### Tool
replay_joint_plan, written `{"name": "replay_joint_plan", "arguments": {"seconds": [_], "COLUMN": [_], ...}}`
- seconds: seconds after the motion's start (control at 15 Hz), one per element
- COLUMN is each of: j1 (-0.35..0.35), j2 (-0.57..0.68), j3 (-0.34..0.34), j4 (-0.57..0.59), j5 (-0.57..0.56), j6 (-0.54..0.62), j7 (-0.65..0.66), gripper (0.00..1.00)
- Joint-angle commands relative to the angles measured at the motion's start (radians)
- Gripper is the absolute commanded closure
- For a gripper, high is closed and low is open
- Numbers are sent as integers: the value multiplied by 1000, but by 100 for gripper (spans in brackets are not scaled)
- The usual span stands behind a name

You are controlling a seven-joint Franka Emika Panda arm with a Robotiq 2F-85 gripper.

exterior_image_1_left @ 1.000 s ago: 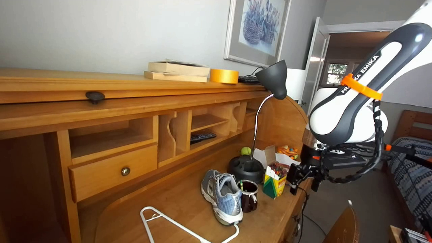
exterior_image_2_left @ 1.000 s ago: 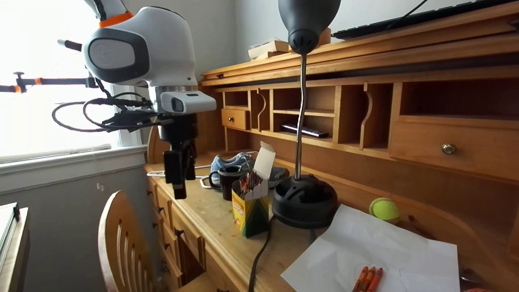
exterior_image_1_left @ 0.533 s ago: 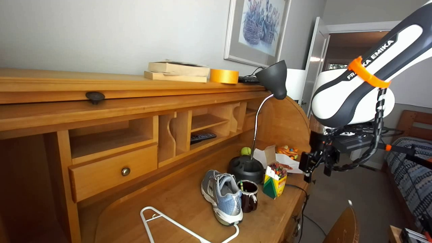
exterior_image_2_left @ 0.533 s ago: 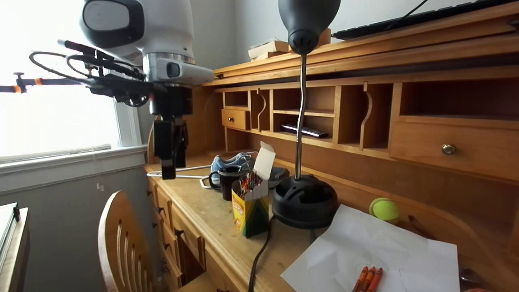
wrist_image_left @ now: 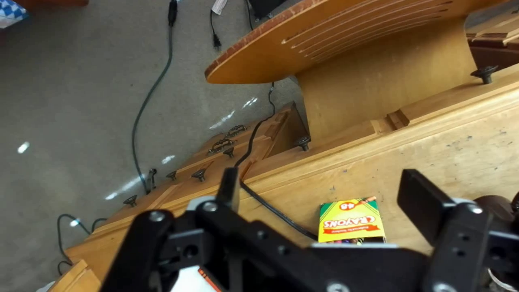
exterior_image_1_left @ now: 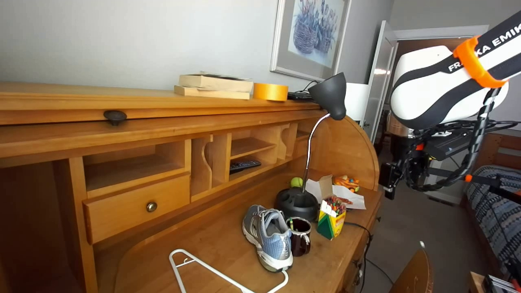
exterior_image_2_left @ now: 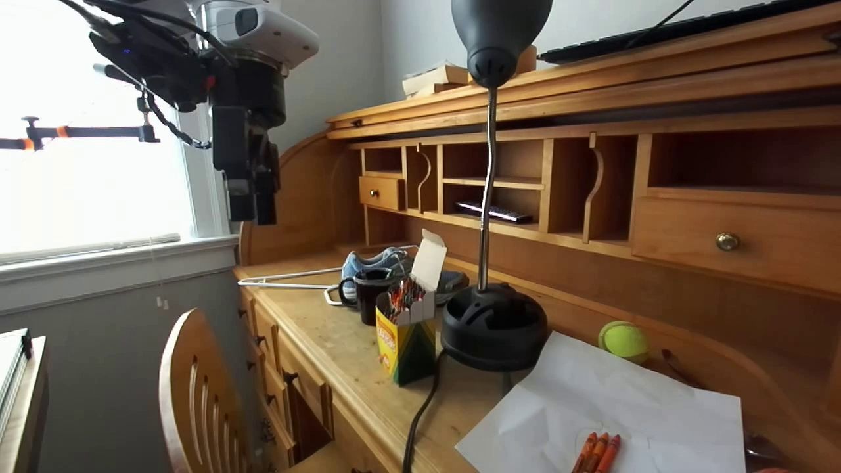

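Two black fingers (wrist_image_left: 421, 202) of the tool (exterior_image_2_left: 254, 210) stand wide apart with open air between, above the wooden bench (exterior_image_2_left: 335, 341), whose front edge slants past below. One open yellow-and-green cardboard crayon box (exterior_image_2_left: 405, 351) stands in from that edge. In an exterior view, one glossy dark mug (exterior_image_2_left: 368, 299) sits farther left, one round black lamp base (exterior_image_2_left: 493, 341) just right; three orange-red crayons (exterior_image_2_left: 598, 453) lie near right on white paper (exterior_image_2_left: 611, 394).

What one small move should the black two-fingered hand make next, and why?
Perhaps ease the hand down toward the yellow-and-green cardboard crayon box: the hand hangs open and empty, higher than the brown wooden desk, and the wrist view frames the box between the spread fingers.
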Motion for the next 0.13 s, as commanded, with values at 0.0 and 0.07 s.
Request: {"name": "replay_joint_plan", "arguments": {"seconds": [0.0, 0.07], "j1": [-11, -11], "j2": [7, 7], "j3": [12, 12], "j4": [-1, -3], "j5": [10, 10], "j6": [-2, -2], "j7": [-9, -10], "gripper": [0, 0]}}
